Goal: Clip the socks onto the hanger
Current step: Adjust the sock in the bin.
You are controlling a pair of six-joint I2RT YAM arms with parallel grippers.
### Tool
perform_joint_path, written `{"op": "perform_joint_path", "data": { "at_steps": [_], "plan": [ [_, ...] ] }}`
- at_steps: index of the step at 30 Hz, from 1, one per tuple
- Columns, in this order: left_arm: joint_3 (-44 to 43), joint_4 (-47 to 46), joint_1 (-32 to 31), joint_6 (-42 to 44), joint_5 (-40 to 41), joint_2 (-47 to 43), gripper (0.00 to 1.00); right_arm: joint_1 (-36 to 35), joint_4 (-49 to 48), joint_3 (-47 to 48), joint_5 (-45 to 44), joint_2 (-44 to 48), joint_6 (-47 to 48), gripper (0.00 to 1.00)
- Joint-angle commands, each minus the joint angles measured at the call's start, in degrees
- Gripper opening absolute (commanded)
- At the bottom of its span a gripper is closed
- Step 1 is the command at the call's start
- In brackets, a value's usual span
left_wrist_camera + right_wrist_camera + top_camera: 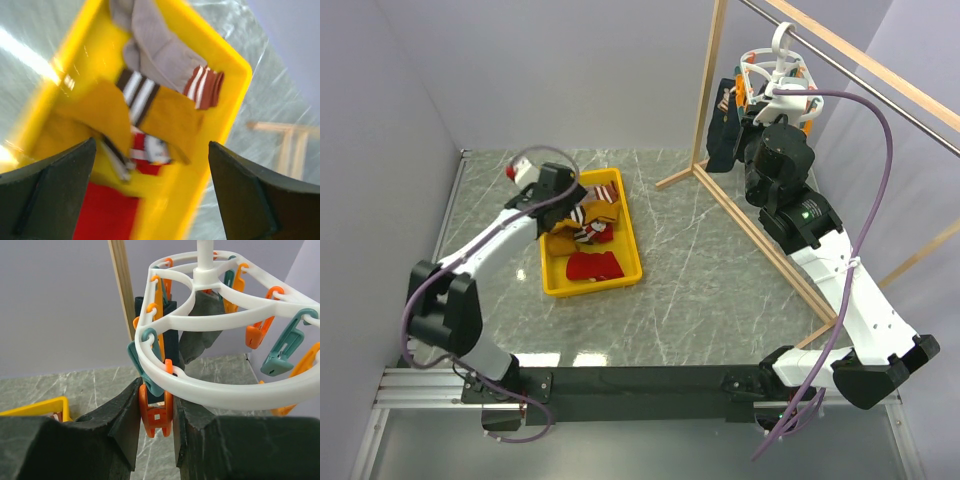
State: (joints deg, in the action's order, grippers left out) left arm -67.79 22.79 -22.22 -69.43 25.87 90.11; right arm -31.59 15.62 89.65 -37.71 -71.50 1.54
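Grey marble table (720, 260): left gripper (151, 150), jaws apart, hovers directly over socks (165, 117) in yellow tray (632, 262) centre-left, while right gripper (156, 405) pinches an orange clip (156, 419) on the hanger (220, 390), upper right.

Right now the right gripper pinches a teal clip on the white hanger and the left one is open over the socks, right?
Almost: the right wrist view shows the clip in the right gripper is orange, not teal. It is on the white hanger; the left gripper is open over the socks.
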Motion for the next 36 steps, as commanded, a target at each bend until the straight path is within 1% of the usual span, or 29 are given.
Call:
{"op": "perform_joint_path", "data": {
  "at_steps": [1,2,3,4,5,6,7,8,9,10,12,13,14,15,16,17,18,19,20,21,22,23,25,26,27,29,32,36],
  "plan": [
    [-3.14,-1.70,3.23,35.31,-6.25,-7.99,0.99,0.22,-1.46,-0.43,-0.26,0.75,0.39,0.10],
    [-3.14,-1.87,3.58,41.07,-8.27,-8.89,0.99,0.30,-1.55,-0.52,-0.34,0.84,0.31,0.10],
    [-3.23,-1.43,3.58,46.00,-12.64,-9.68,0.99,0.22,-1.55,-0.70,-0.17,1.10,0.13,0.10],
    [-2.97,-1.34,3.58,55.27,-14.42,-10.73,0.98,0.22,-1.55,-1.05,-0.17,1.19,0.04,0.11],
    [-2.44,0.14,3.58,60.41,-18.27,-11.17,0.95,0.22,-1.55,-1.31,-0.08,1.19,-0.05,0.10],
    [-0.52,1.02,3.58,65.94,-22.57,-11.70,0.90,0.22,-1.55,-1.40,-0.17,1.28,-0.13,0.10],
    [0.72,1.38,3.50,75.48,-26.27,-12.66,0.90,0.22,-1.38,-1.75,0.09,1.28,-0.31,0.10],
    [1.95,1.38,3.58,78.80,-27.00,-13.11,0.90,0.22,-1.38,-1.93,0.36,1.37,-0.40,0.10],
    [3.61,0.86,3.58,81.36,-27.10,-13.37,0.88,0.22,-1.38,-2.28,0.45,1.63,-0.66,0.10],
    [4.67,-0.19,3.85,85.56,-28.84,-13.72,0.84,0.22,-1.64,-2.63,0.80,1.72,-1.01,0.10],
    [5.73,-1.86,3.94,89.28,-30.08,-13.20,0.81,0.22,-2.25,-3.33,1.15,1.98,-1.28,0.10],
    [6.87,-2.91,3.94,90.77,-30.26,-12.85,0.86,0.13,-2.52,-3.42,1.24,1.98,-1.28,0.10],
    [7.40,-4.40,3.94,94.70,-31.22,-12.68,0.99,0.13,-2.78,-3.51,1.24,2.07,-1.45,0.10],
    [7.76,-4.24,3.94,97.53,-33.06,-12.59,0.99,0.22,-2.96,-3.51,1.07,2.07,-1.45,0.10],
    [8.54,-3.72,3.94,100.69,-36.90,-12.76,0.99,0.22,-3.13,-3.43,1.06,1.98,-1.37,0.10],
    [9.51,-4.93,3.94,105.94,-38.33,-13.20,0.99,0.22,-3.05,-3.34,1.06,1.90,-1.37,0.10],
    [10.74,-7.12,4.02,107.99,-39.31,-14.25,0.99,0.22,-3.05,-2.99,1.06,1.81,-1.45,0.10],
    [13.88,-9.49,4.11,109.84,-40.10,-14.78,0.99,0.22,-3.14,-2.90,1.06,1.72,-1.45,0.10],
    [15.39,-11.69,4.20,113.77,-42.11,-15.04,0.99,0.30,-3.14,-2.81,1.32,1.72,-1.45,0.10],
    [16.62,-15.63,4.20,115.73,-42.65,-14.96,0.99,0.22,-2.96,-2.72,1.50,1.63,-1.45,0.10],
    [17.42,-16.36,4.20,117.66,-43.35,-14.44,0.99,0.30,-2.87,-2.72,1.59,1.46,-1.45,0.10],
    [17.43,-16.63,4.20,121.07,-44.40,-13.65,0.99,0.39,-2.26,-2.46,1.59,1.37,-1.45,0.10],
    [16.47,-16.20,4.20,124.35,-45.72,-11.28,0.99,0.22,-1.99,-1.76,1.42,1.11,-2.85,0.10],
    [15.42,-15.32,4.37,125.49,-47.56,-10.22,0.94,0.22,-1.82,-1.58,1.24,1.02,-3.03,0.10],
    [14.36,-13.66,4.55,126.72,-47.75,-8.04,0.93,0.30,-1.99,-1.41,0.89,1.10,-2.95,0.10],
    [13.30,-14.26,4.55,128.22,-47.40,-6.97,0.93,0.30,-3.04,-1.75,0.80,1.54,-2.51,0.11],
    [11.89,-11.10,4.46,130.85,-47.75,-5.38,0.93,0.48,-4.62,-2.63,0.62,1.90,-2.07,0.11],
    [16.10,-15.13,4.11,134.37,-43.81,-4.15,0.93,0.48,-5.25,-2.90,1.59,2.42,-2.24,0.11]
  ]
}}
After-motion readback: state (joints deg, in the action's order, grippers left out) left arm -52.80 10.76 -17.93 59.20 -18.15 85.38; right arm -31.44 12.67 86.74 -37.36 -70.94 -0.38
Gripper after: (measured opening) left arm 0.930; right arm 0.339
